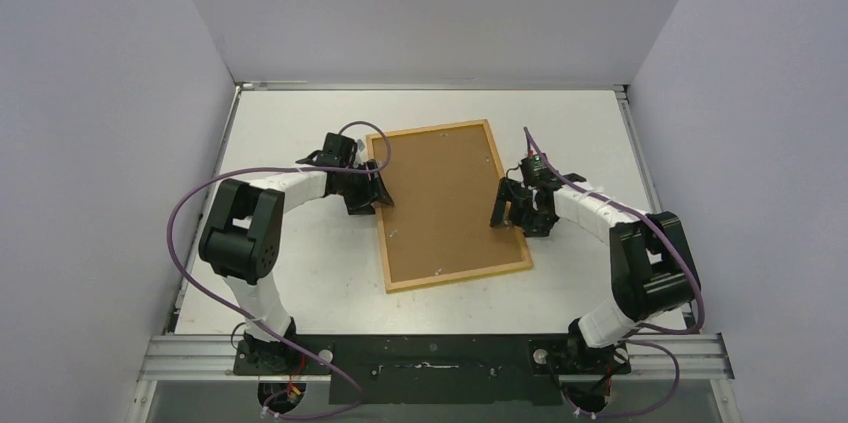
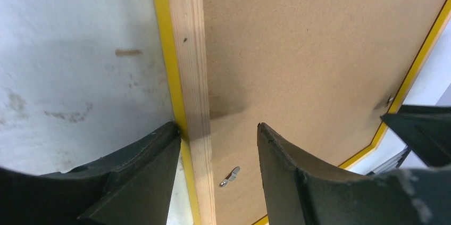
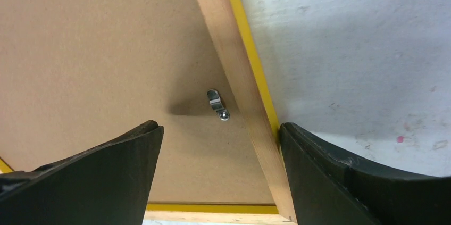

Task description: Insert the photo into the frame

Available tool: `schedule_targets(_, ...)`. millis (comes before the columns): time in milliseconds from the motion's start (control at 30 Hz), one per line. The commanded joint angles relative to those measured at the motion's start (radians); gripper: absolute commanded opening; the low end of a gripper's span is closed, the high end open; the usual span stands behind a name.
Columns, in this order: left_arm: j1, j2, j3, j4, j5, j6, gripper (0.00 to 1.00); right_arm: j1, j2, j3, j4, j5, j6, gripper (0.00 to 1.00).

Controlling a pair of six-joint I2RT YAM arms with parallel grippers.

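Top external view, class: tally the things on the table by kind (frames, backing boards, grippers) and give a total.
frame: 1
backing board: 1
grippers: 2 (left gripper, right gripper)
Total: 4

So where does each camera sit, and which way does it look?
Top: above and behind, looking down on table and frame; left arm, right arm show.
Left wrist: on that arm, facing the frame's left rail; left tool straddles it.
Right wrist: on that arm, facing the right rail; right tool straddles it.
Shared: both wrist views show the brown backing board.
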State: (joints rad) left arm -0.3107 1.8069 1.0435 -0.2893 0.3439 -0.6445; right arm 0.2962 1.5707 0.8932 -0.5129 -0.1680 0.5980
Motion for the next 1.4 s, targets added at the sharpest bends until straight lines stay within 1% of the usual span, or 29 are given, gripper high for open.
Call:
schedule_targets(0,0.018,0.083,0.067,-0.003,-0.025,0.063,0.53,0.056,-0.099,-0.034,0.067,-0.131,0.004,0.81)
schedule_targets(233,0.042,0.166,0.168,-0.053,0.013,0.107,0.52,0.194,-0.233,-0.1,0.058,-0.129,0.046,0.81)
schedule_targets(367,0.061,0.182,0.195,-0.061,0.011,0.116,0.52,0.208,-0.273,-0.118,0.025,-0.117,0.056,0.81)
schedule_targets(400,0.066,0.173,0.195,-0.057,0.002,0.118,0.53,0.21,-0.28,-0.122,0.009,-0.099,0.063,0.81)
schedule_targets(467,0.069,0.143,0.193,-0.049,-0.03,0.129,0.54,0.21,-0.299,-0.109,-0.048,-0.016,0.081,0.82)
schedule_targets(567,0.077,0.083,0.194,-0.093,-0.081,0.15,0.57,0.212,-0.356,-0.064,-0.129,0.108,0.092,0.82)
schedule_targets(633,0.083,0.029,0.175,-0.13,-0.106,0.156,0.59,0.219,-0.368,-0.036,-0.104,0.096,0.065,0.82)
schedule_targets(667,0.084,0.001,0.156,-0.143,-0.111,0.156,0.59,0.226,-0.362,-0.021,-0.076,0.061,0.056,0.8)
schedule_targets(767,0.083,-0.11,0.06,-0.164,-0.106,0.145,0.61,0.275,-0.274,0.033,0.012,-0.026,0.038,0.75)
schedule_targets(867,0.079,-0.211,-0.03,-0.177,-0.079,0.136,0.61,0.369,-0.137,0.116,0.064,-0.049,0.019,0.7)
schedule_targets(1000,0.07,-0.297,-0.13,-0.175,-0.028,0.162,0.61,0.482,0.06,0.261,0.083,-0.089,-0.002,0.53)
schedule_targets(1067,0.064,-0.312,-0.166,-0.168,-0.019,0.176,0.61,0.527,0.143,0.318,0.087,-0.107,-0.013,0.44)
schedule_targets(1133,0.06,-0.309,-0.185,-0.164,-0.001,0.181,0.6,0.56,0.206,0.364,0.087,-0.133,-0.029,0.4)
schedule_targets(1233,0.049,-0.284,-0.199,-0.154,0.017,0.186,0.57,0.584,0.273,0.413,0.065,-0.158,-0.055,0.37)
schedule_targets(1367,0.043,-0.248,-0.208,-0.141,0.004,0.178,0.55,0.588,0.308,0.428,0.046,-0.2,-0.074,0.34)
